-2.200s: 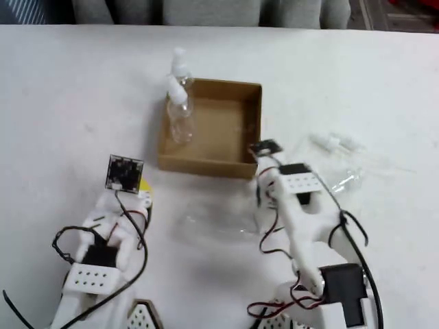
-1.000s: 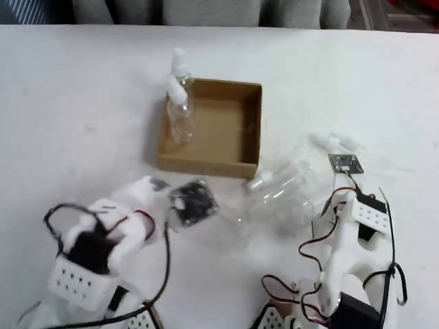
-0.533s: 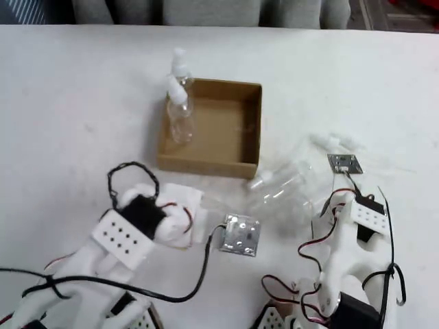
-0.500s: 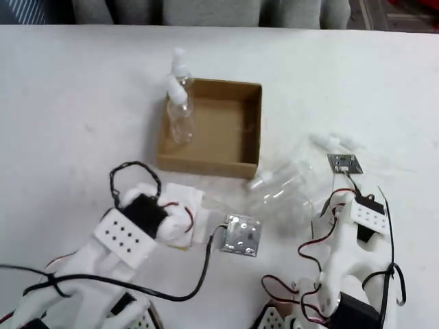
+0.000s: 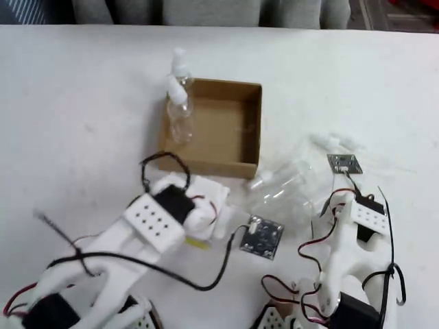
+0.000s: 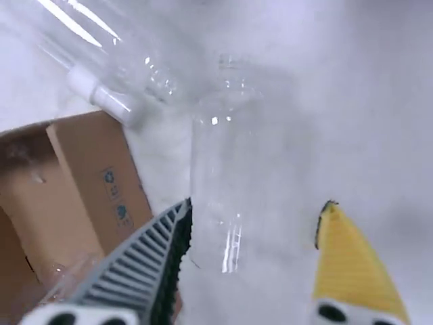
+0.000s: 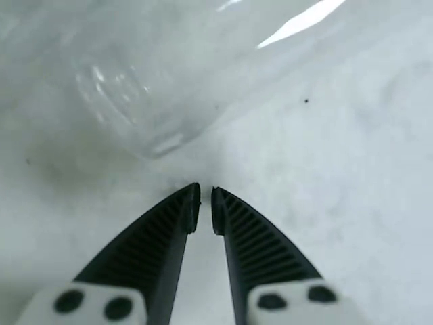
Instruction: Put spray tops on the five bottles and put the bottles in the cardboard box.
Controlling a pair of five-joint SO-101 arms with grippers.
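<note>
L arm is stretched from the near left twd the middle, its wrist low. L gripper is wide open, with grey finger and yellow finger well apart. R arm is at the near right. R gripper points down, w/ its tips almost touching.

A white table stands before grey chairs.
</note>
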